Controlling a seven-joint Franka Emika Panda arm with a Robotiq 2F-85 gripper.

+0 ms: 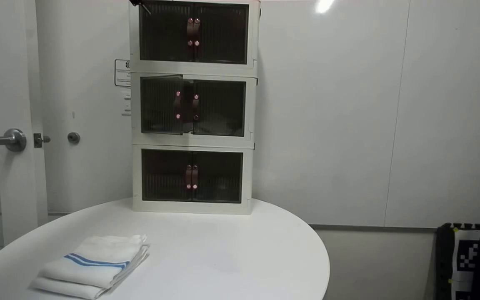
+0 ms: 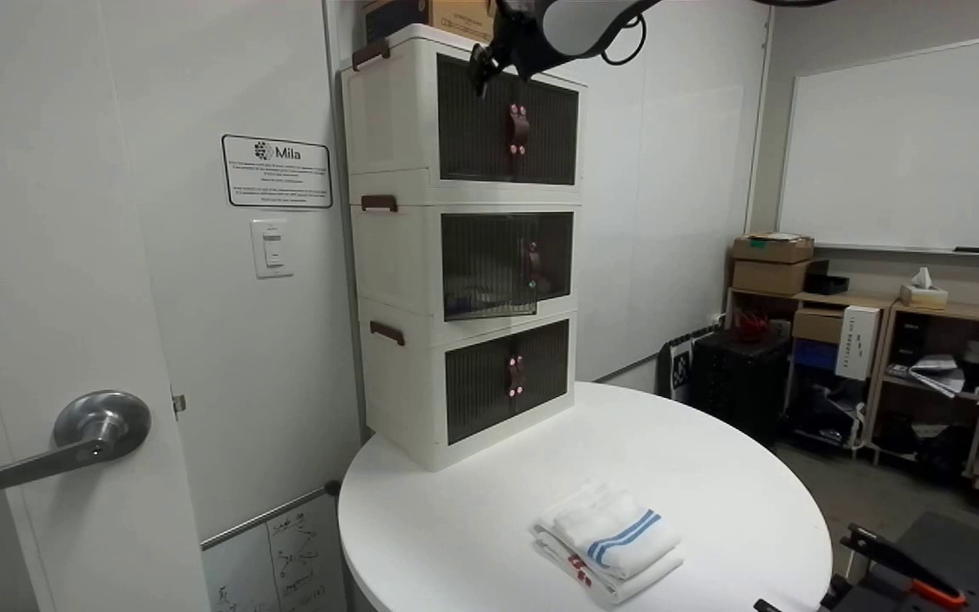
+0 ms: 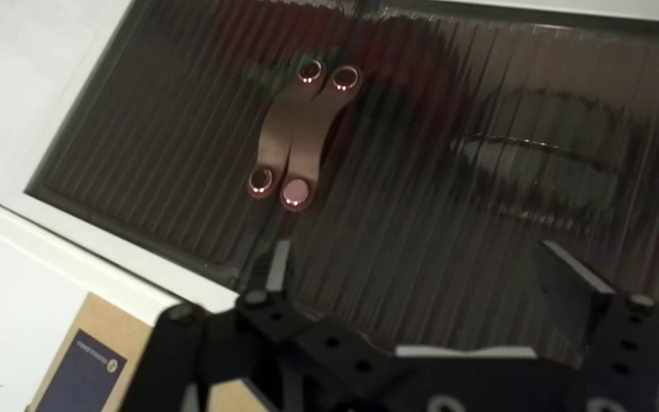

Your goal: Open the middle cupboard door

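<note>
The middle cupboard door [image 2: 489, 268] fronts the centre box [image 2: 396, 255], one leaf [image 1: 161, 106] ajar, the task seemingly part-done; above that box, before the top door [image 2: 485, 136], the gripper [image 3: 413, 246] is spread wide, holding nothing, perhaps to give the leaf room; lower, out from the box, a folded cloth [image 2: 604, 544] lies on the table [image 2: 727, 493], likely clear of the swing.

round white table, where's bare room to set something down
In an exterior view, the table is bare between the cupboard stack and the folded towel, and from the towel to the right rim. Crowded: the back edge under the stack. Something tall before it might block the ajar middle cupboard door.
</note>
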